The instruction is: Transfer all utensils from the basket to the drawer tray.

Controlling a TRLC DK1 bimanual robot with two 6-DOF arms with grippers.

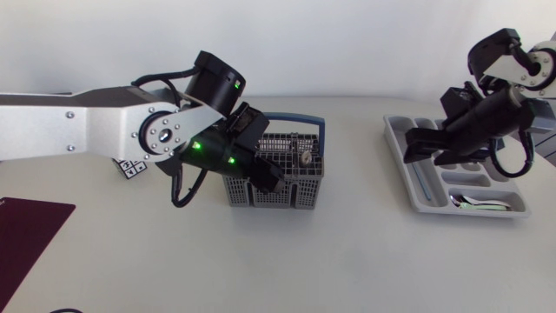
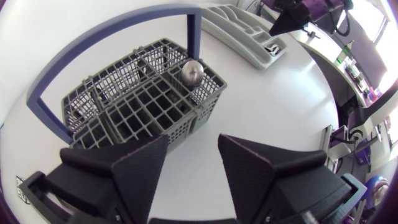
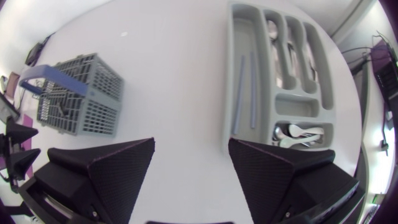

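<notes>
Left pincer (image 2: 193, 140) hangs released above basket (image 2: 180, 129); right pincer (image 3: 191, 142), released, sits well apart, likely bound for the basket's round-headed utensil.

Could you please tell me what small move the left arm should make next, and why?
Probably keep the open, empty left claw about where it is while the right claw reaches for the rounded metal utensil end standing in the corner compartment of the basket, beside the blue handle post. That piece is not yet in the tray, and the right claw is still short of it.

Left arm (image 1: 78, 122): silver-grey link, screws, black joints, green lights, black cable. Left end effector (image 2: 193, 139), right end effector (image 3: 191, 142): matte black wedges.
</notes>
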